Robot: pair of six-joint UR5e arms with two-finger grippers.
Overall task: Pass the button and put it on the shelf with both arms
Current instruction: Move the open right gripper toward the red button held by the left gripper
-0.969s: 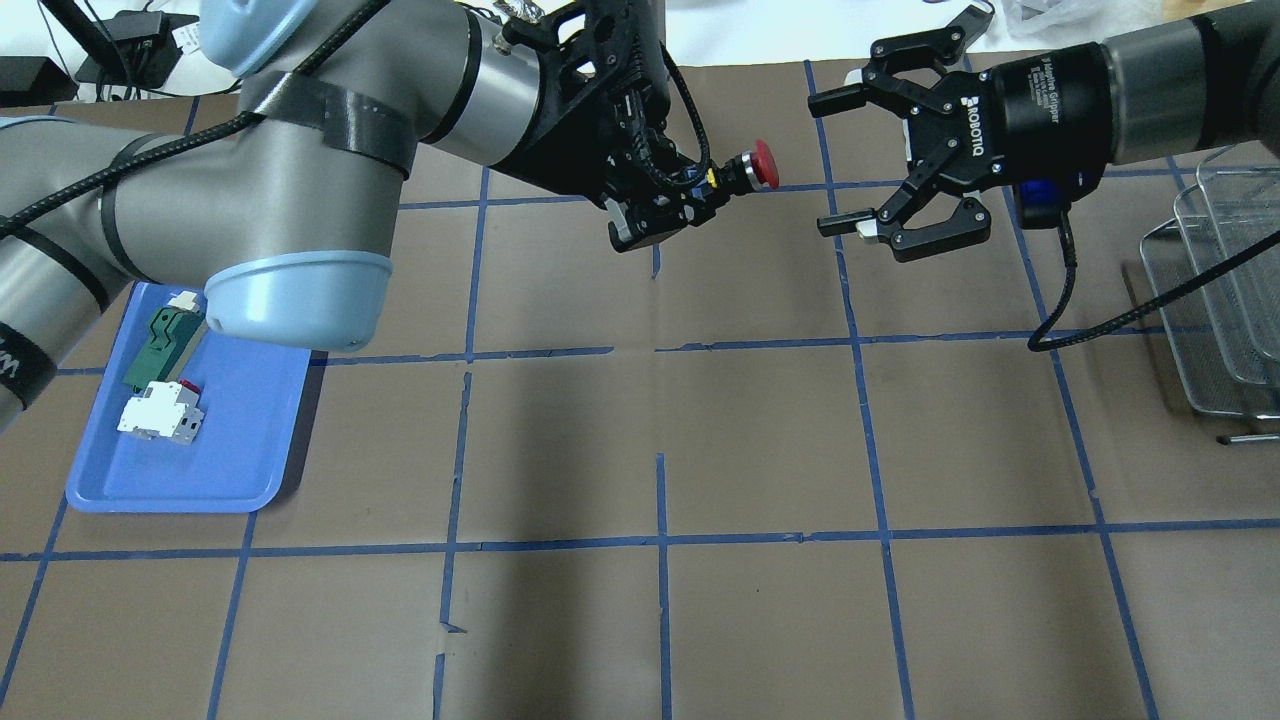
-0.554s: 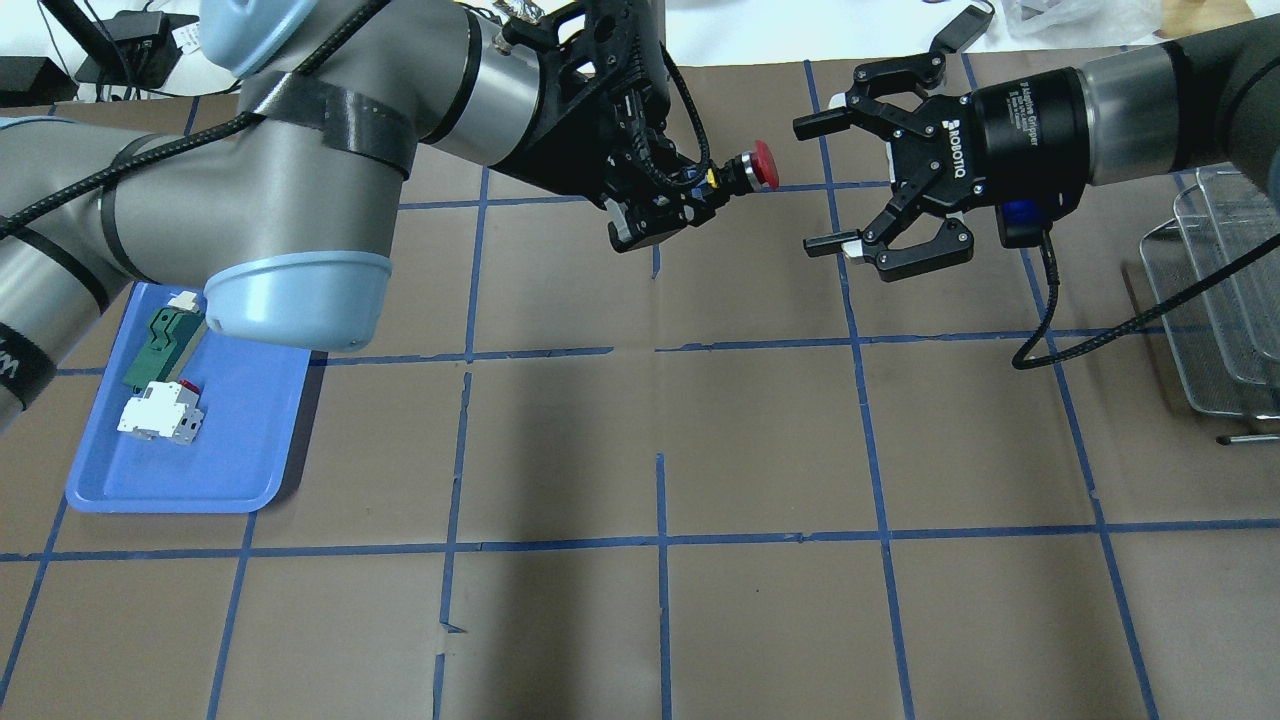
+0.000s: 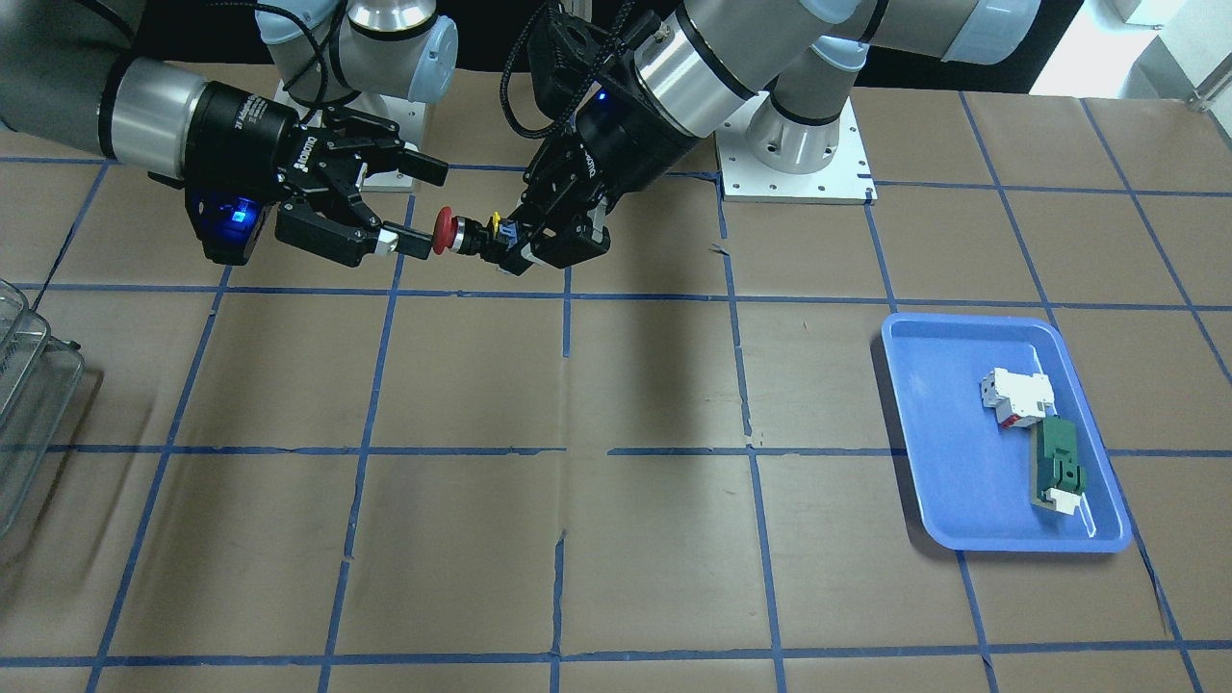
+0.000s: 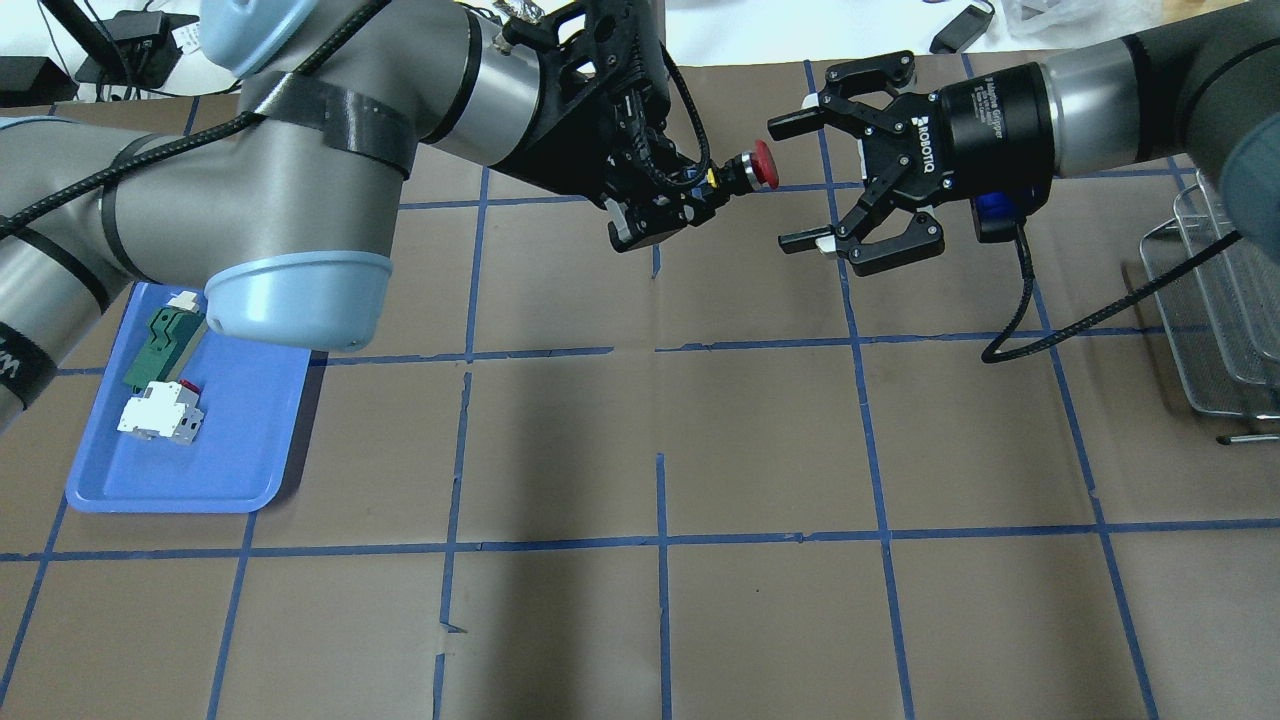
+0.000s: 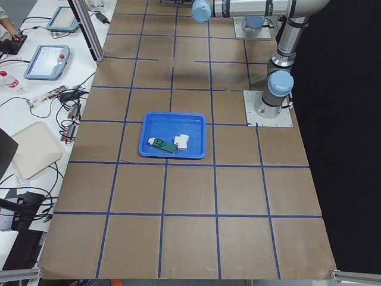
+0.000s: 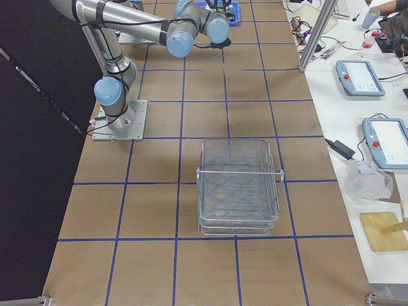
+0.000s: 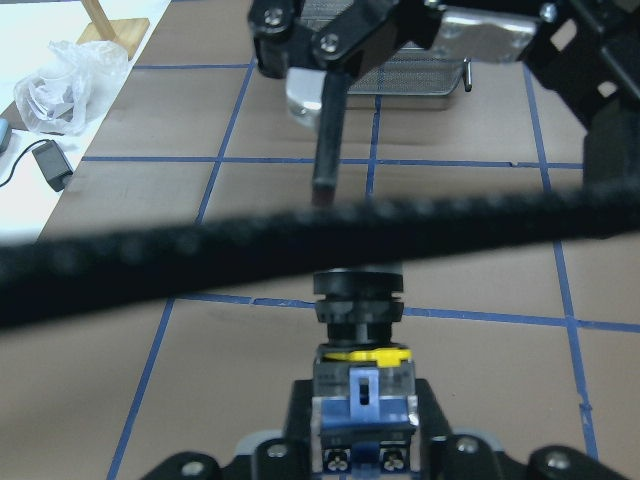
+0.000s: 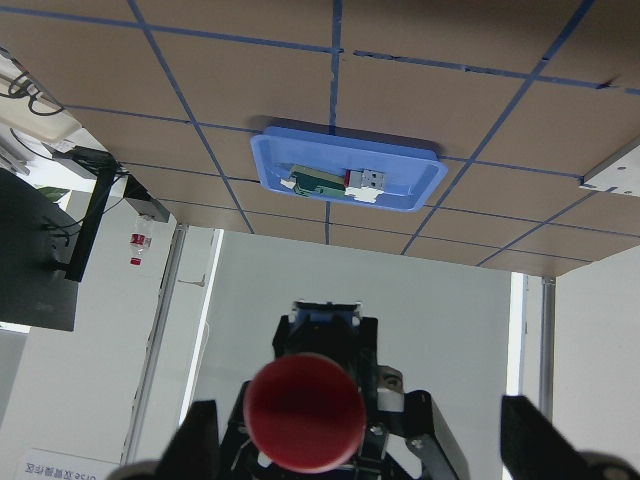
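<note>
The button, with a red cap, black body and yellow and blue rear, is held level above the table. My left gripper is shut on its rear end, as the left wrist view shows. My right gripper is open and faces the red cap, with its fingertips about level with the cap and one on each side. The cap sits nearer the left finger in the right wrist view. From the front, the button lies between my right gripper and my left gripper. The wire shelf stands at the table's right edge.
A blue tray at the left holds a white block and a green part. The shelf shows no items inside. The right gripper's black cable hangs over the table between the gripper and the shelf.
My right gripper has moved left towards the button, staying open, until its fingertips reach the red cap. My left gripper and the button have not moved.
</note>
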